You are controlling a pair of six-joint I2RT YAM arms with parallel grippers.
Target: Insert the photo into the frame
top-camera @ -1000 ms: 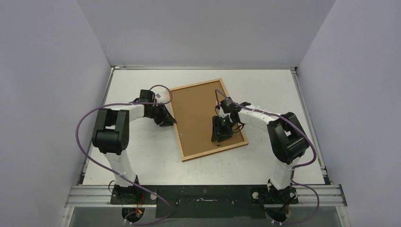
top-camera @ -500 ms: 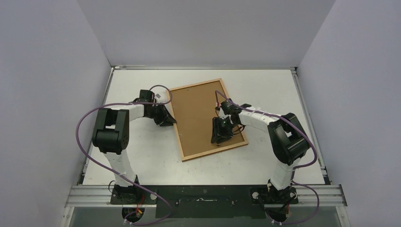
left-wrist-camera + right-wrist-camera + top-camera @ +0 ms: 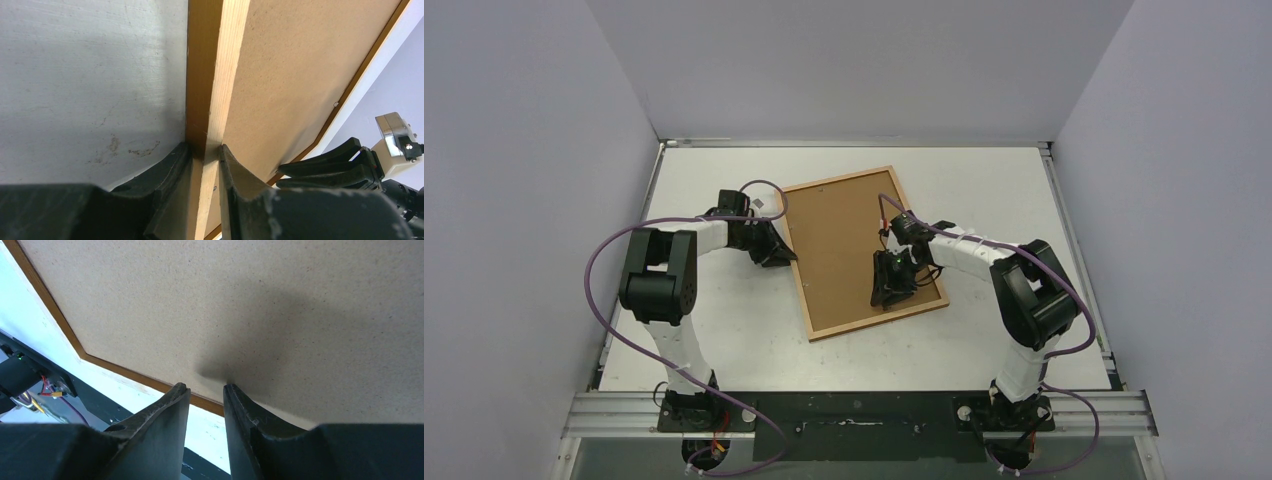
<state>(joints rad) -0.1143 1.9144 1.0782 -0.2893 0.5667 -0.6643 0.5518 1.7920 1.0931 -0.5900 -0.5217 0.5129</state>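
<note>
The left gripper (image 3: 204, 147) is clamped on the frame (image 3: 200, 75), one finger outside its 9 o'clock rail and one inside, so it pins the frame flat to the table (image 3: 75, 75). The frame sits mid-table, its long side running from about 11 to 5 o'clock. A brown backing (image 3: 250, 300) fills the whole opening.

The right gripper (image 3: 206, 387) stands over the backing, just inside the middle of the near rail. Its fingers are a narrow gap apart with nothing between them. The tips look to be touching or almost touching the board, but I cannot tell which.

The photo does not show in any view. If it is in the frame it lies under the backing, which I cannot confirm.

Judged from this, the step in hand is seating the backing: the left holds the frame steady while the right presses the board down at that spot.

The next move calls for an even downward push at that spot, kept off the rail itself. The left clamp should hold firm so the frame neither slides nor tips. After that, check that the board sits level all round
</note>
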